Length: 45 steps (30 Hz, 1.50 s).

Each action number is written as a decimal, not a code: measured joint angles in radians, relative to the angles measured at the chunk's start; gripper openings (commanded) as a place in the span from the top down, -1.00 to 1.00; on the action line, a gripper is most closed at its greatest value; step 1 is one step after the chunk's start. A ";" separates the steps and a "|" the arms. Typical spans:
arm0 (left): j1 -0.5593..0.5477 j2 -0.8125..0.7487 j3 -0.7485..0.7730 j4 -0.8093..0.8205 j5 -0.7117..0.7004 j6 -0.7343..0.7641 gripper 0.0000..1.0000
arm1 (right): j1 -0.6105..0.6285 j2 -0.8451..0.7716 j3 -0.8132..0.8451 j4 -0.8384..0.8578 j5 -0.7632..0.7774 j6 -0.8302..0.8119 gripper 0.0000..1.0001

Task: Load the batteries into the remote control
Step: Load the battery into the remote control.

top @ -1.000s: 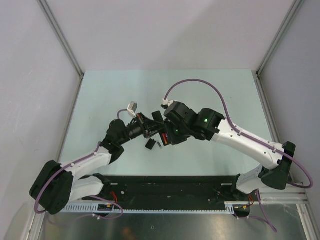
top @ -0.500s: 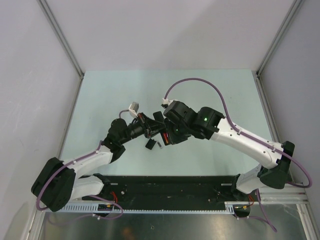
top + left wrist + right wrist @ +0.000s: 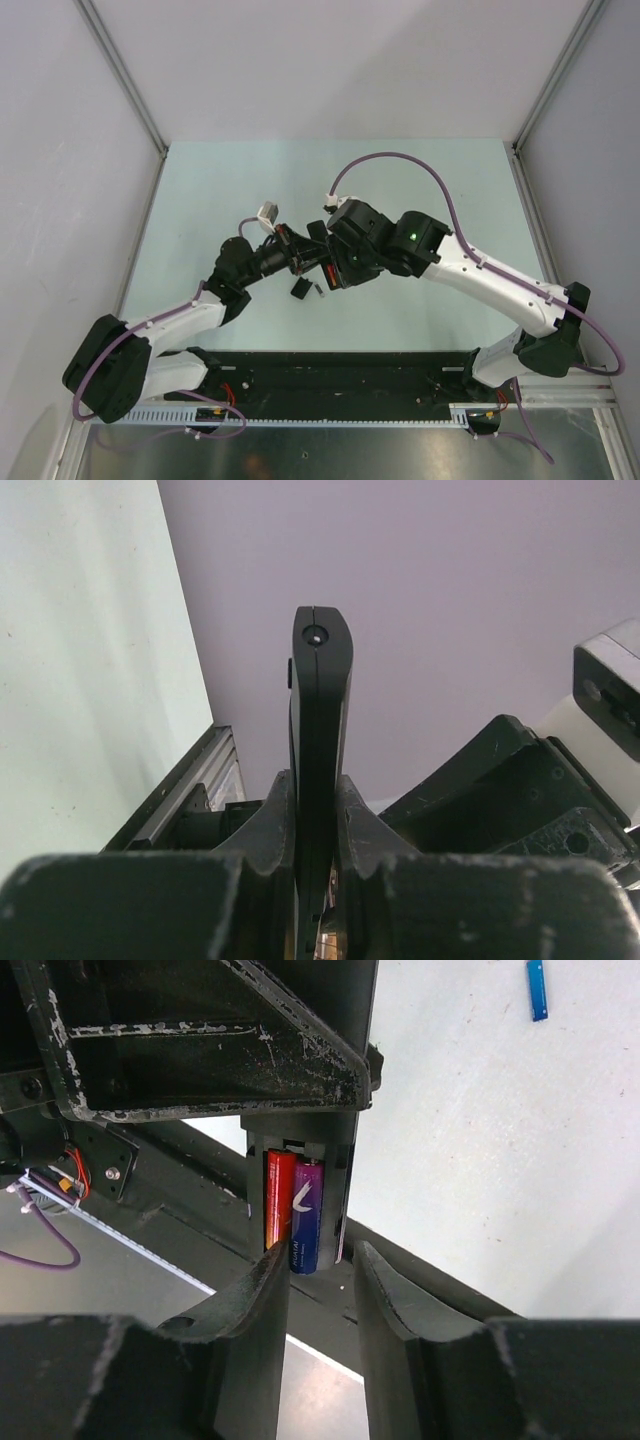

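Observation:
My left gripper (image 3: 318, 800) is shut on the slim black remote control (image 3: 320, 700) and holds it edge-on above the table; in the top view the gripper (image 3: 300, 258) is at mid-table. In the right wrist view the remote's open compartment (image 3: 345, 1175) holds a red-orange battery (image 3: 277, 1205) and a bluish-purple battery (image 3: 306, 1215) side by side. My right gripper (image 3: 318, 1270) is open and empty, its fingertips just short of the purple battery's end. In the top view it (image 3: 335, 272) meets the left gripper tip to tip.
A small black back panel (image 3: 298, 289) and a tiny dark piece (image 3: 318, 290) lie on the table under the grippers. A loose blue battery (image 3: 537, 990) lies on the pale table. The black base rail (image 3: 340, 375) runs along the near edge.
The right arm has shifted very slightly up and toward the far side. The left gripper and the remote have stayed in place.

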State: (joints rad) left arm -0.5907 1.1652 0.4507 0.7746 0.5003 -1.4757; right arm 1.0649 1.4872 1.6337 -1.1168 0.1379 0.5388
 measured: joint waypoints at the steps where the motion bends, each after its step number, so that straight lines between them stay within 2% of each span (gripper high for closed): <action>1: 0.000 0.000 0.000 0.003 0.000 0.000 1.00 | 0.001 0.000 0.003 -0.004 0.004 0.000 0.23; 11: 0.000 0.000 0.000 0.015 0.001 -0.002 1.00 | 0.005 0.000 0.013 -0.019 0.030 0.009 0.09; 45: -0.006 0.000 0.000 0.074 0.018 -0.021 1.00 | 0.039 0.029 0.106 -0.076 0.081 0.011 0.07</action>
State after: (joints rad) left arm -0.5964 1.1656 0.4507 0.8486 0.5186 -1.4963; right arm 1.1034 1.5158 1.7401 -1.1927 0.2192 0.5503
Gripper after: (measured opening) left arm 0.138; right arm 0.465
